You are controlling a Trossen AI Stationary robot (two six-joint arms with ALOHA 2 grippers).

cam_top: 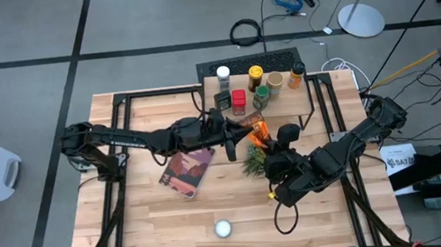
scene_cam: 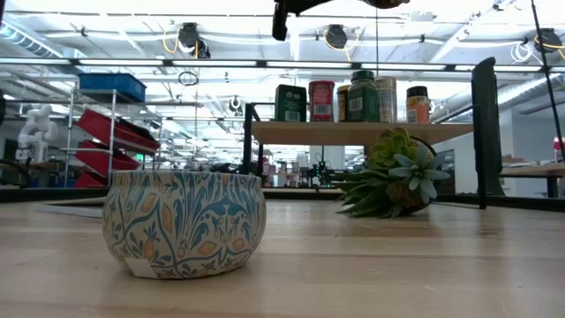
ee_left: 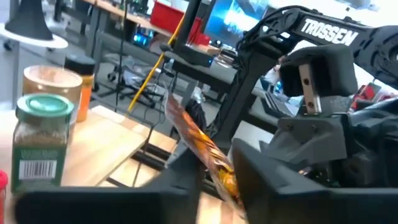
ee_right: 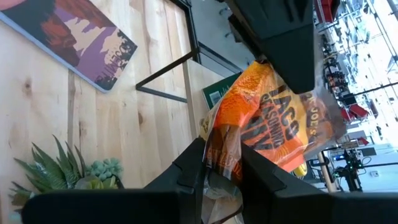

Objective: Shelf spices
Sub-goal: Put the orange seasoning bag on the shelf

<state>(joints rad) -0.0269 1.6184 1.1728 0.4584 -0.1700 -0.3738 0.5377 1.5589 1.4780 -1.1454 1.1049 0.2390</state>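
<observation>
Item: orange taco seasoning packet (ee_right: pixel 267 127), mid-air beside the shelf (cam_top: pixel 282 93), not yet placed. Right gripper (ee_right: pixel 219 167) pinches its lower edge; left gripper (ee_left: pixel 217 180) closes on the other edge, apparently a handover. Jars already shelved just beyond the left gripper.

Glossy, seemingly foil orange packet (ee_right: pixel 273 118)

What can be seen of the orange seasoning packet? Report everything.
The flat orange taco seasoning packet is glossy and crinkled, with dark lettering. It hangs in the air between both arms, in front of the raised light-wood shelf. The right gripper pinches one edge; the left gripper closes on the opposite edge.
</observation>
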